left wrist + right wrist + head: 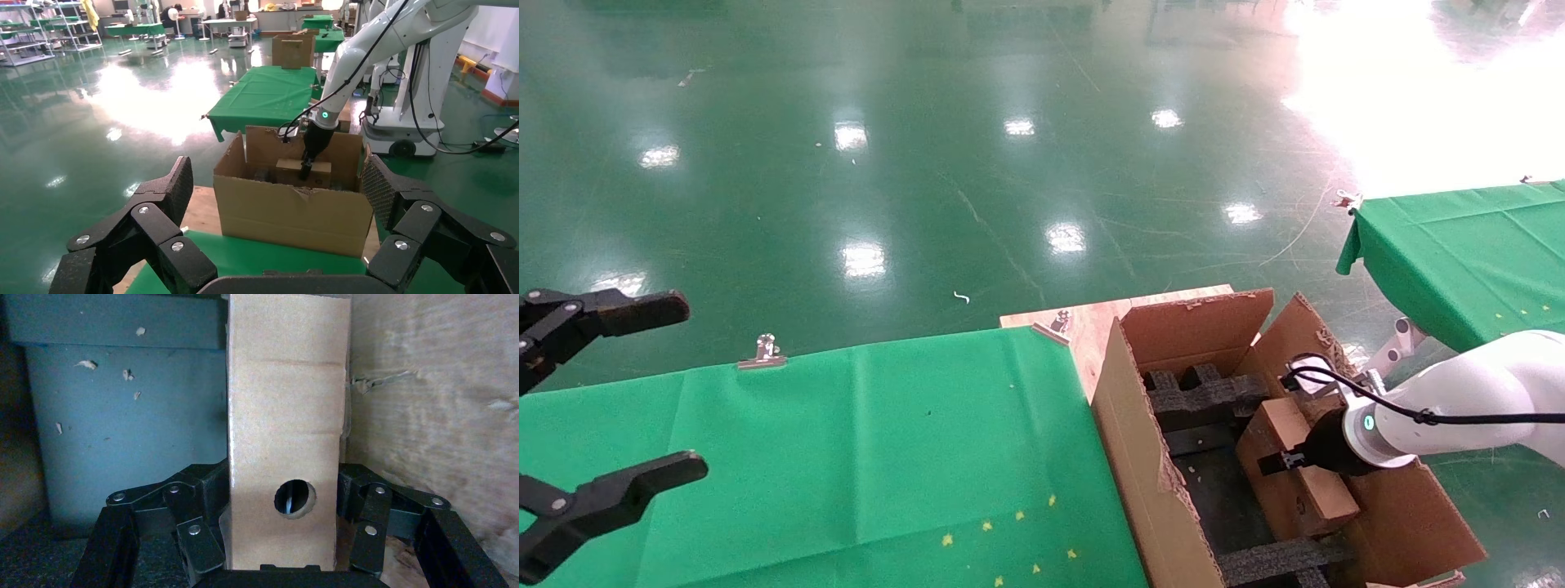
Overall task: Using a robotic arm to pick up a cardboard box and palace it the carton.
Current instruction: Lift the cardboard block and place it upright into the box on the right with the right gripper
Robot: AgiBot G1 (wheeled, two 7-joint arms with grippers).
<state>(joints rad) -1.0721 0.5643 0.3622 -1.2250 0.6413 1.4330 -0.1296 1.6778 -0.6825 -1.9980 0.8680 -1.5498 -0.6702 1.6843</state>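
The small brown cardboard box [1316, 498] is inside the large carton [1140, 441], close to its right-hand wall. The white robotic arm [1459, 408] reaches in from the right, and its right gripper [1283, 461] is shut on the box. In the right wrist view the box [284, 416] fills the space between the black fingers [196, 502], and its round hole [295, 498] faces the camera. The left wrist view shows the carton [294, 208] from the side with the box [291, 165] inside it. My left gripper [641, 392] hangs open over the left of the green table.
Black foam bars [1205, 396] lie across the carton's floor. The carton stands on a wooden board [1091, 322] beside the green-clothed table [846, 457], which has metal clips [762, 353] on its edge. A second green table [1467, 253] stands to the right.
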